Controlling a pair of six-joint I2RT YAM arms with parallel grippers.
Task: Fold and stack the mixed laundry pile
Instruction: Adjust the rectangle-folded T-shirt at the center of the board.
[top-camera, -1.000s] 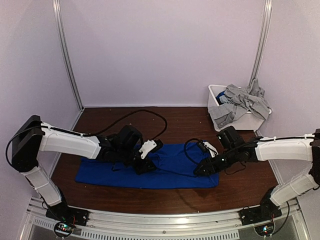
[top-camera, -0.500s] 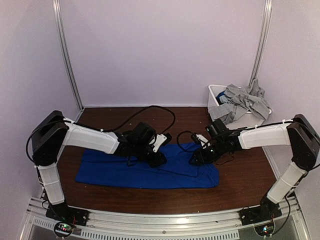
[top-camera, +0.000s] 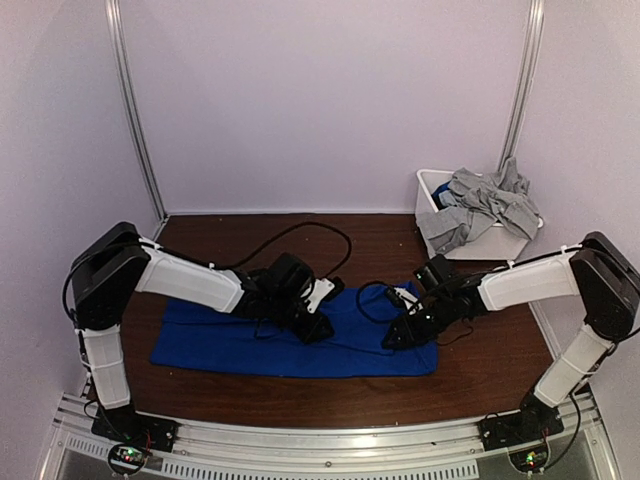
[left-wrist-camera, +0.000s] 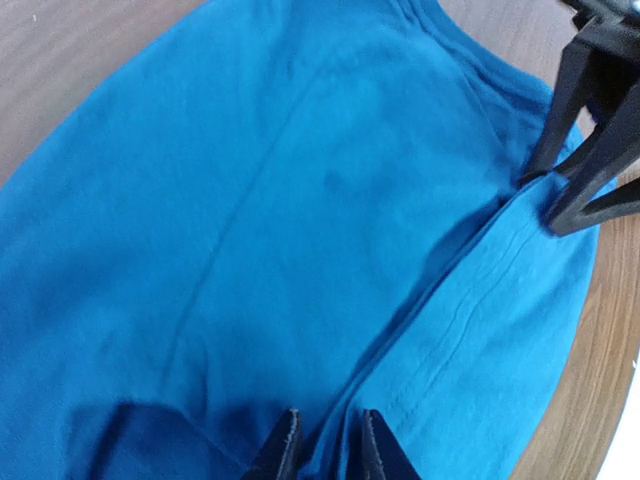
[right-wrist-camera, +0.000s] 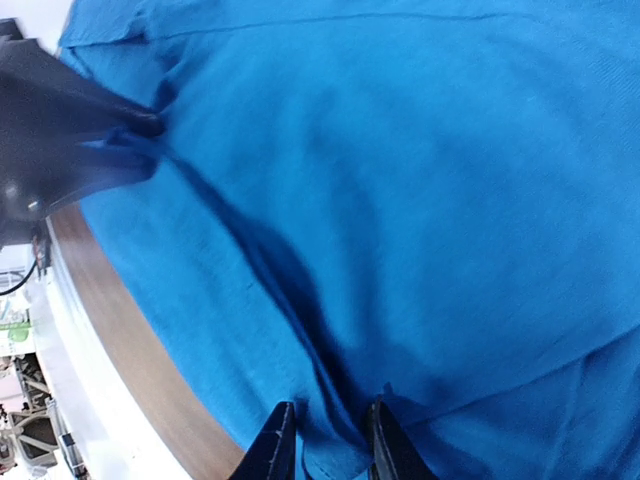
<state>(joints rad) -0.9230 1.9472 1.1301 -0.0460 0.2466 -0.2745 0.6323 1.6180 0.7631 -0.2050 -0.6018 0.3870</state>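
A royal-blue garment (top-camera: 250, 340) lies spread flat on the brown table. My left gripper (top-camera: 318, 328) rests low on its middle, jaws nearly closed with a ridge of blue cloth (left-wrist-camera: 340, 420) pinched between them. My right gripper (top-camera: 395, 338) is down on the garment's right part, also pinching a fold of blue cloth (right-wrist-camera: 335, 400). Each wrist view shows the other gripper's black fingers: the right one's in the left wrist view (left-wrist-camera: 590, 150), the left one's in the right wrist view (right-wrist-camera: 70, 120). Light-grey garments (top-camera: 485, 205) are heaped in the bin, with a bit of blue under them.
A white plastic bin (top-camera: 490, 243) stands at the back right corner of the table. Black cables (top-camera: 290, 235) loop over the table behind the garment. Metal frame posts stand at the back left and back right; the walls are close on both sides.
Both grippers moved away from me over the blue garment, then came slightly back and settled lower on it. The left arm reached further right. The garment's outline has barely changed.
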